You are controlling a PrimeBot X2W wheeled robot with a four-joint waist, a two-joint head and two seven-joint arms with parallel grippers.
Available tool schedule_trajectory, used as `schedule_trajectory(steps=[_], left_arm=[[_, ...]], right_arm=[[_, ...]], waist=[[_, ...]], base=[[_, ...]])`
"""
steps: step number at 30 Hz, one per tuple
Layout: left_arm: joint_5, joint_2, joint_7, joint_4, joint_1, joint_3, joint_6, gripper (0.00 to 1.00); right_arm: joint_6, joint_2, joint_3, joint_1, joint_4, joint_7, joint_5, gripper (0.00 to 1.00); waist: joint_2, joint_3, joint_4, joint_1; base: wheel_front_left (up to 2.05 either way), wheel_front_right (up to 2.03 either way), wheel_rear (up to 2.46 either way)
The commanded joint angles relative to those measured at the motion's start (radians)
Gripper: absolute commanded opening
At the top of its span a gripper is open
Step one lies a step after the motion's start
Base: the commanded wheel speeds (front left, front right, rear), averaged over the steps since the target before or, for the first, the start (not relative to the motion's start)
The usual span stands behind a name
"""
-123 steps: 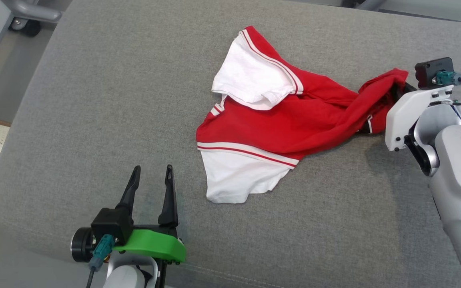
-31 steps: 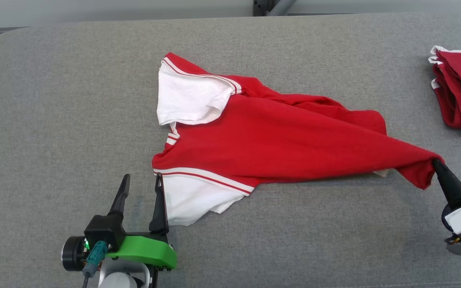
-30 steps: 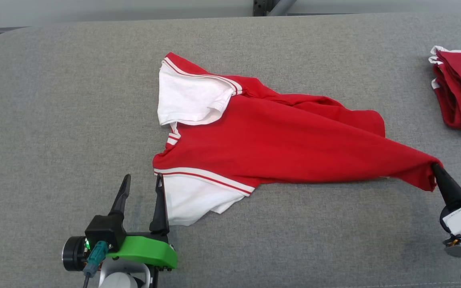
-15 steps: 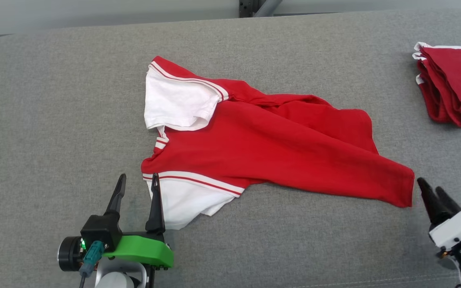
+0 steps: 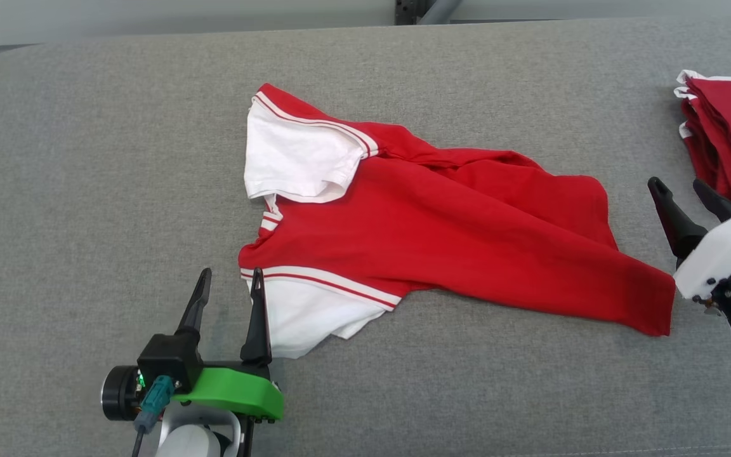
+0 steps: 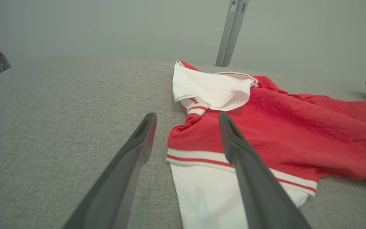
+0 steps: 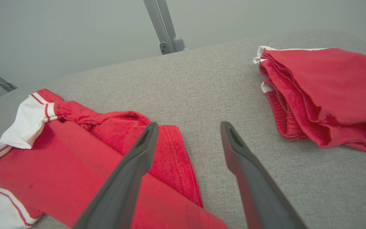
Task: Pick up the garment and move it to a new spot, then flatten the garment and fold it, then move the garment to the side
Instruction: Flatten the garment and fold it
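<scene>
The garment [image 5: 441, 235], a red shirt with white sleeves, is laid on the grey tabletop [image 5: 86, 158] between the two grippers, partly spread but not flat. The left gripper [image 5: 231, 277] is held low with its fingers [image 6: 249, 165] spread and empty. The near white sleeve [image 5: 302, 317] lies just beside the inner finger, so that end is judged to be placed ready for a grasp once flattening is begun. The right gripper [image 5: 678, 185] is held with its fingers spread wide and nothing pinched between them. The red hem corner [image 5: 651, 304] lies free on the tabletop just beside them, on the robot's side. The move to a new spot is judged to be done, with flattening due next. The far white sleeve [image 5: 296, 158] is folded over onto the chest, and ridges are raised in the red cloth ahead of the right fingers. A folded pile of red garments [image 5: 730, 139] is set close on the outer side of the right fingers and could be snagged by a wide sweep. A metal post [image 6: 232, 31] is seen beyond the tabletop's far edge, out of the way.
</scene>
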Motion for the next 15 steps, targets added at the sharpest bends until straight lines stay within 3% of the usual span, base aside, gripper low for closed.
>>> schedule_trajectory(steps=[1,7,15], left_arm=[[-0.009,0.002,0.0,-0.002,-0.017,0.0,0.005,1.0],[-0.014,0.002,0.0,0.0,-0.023,-0.009,0.009,1.0],[-0.015,0.002,0.0,0.001,-0.024,-0.008,0.007,1.0]], right_arm=[[0.0,-0.022,0.023,-0.038,0.044,0.006,-0.012,1.0],[0.0,-0.083,0.142,-0.16,0.268,0.027,0.001,1.0],[0.0,-0.124,0.271,-0.23,0.45,0.026,0.1,1.0]], waist=[[0.0061,0.015,0.033,0.0],[0.0061,0.032,0.098,0.0],[0.0061,0.043,0.139,0.0]], base=[[0.0,0.0,0.0],[0.0,0.0,0.0],[0.0,0.0,0.0]])
